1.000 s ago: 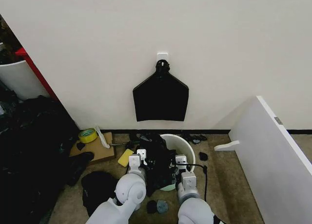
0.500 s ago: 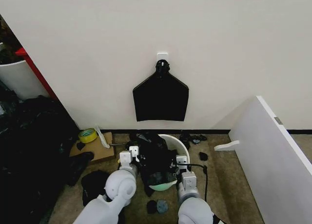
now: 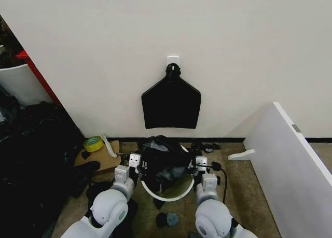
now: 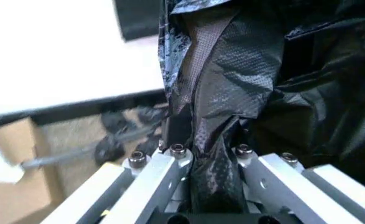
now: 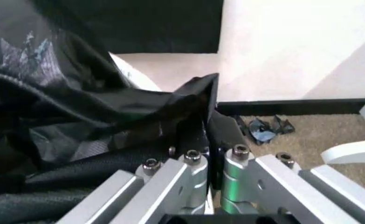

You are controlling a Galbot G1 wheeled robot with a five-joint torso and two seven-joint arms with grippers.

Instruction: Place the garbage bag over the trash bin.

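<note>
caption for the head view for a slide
Both grippers, left and right, stretch the garbage bag over the trash bin.

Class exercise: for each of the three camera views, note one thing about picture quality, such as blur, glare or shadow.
Head view: even indoor light, sharp; soft shadow under the white board. Left wrist view: the floor and wall are blurred, while the garbage bag held in the left tool shows crisp texture with pale sheen. Right wrist view: the right tool is sharp, and the bag's glossy folds catch glare.
</note>
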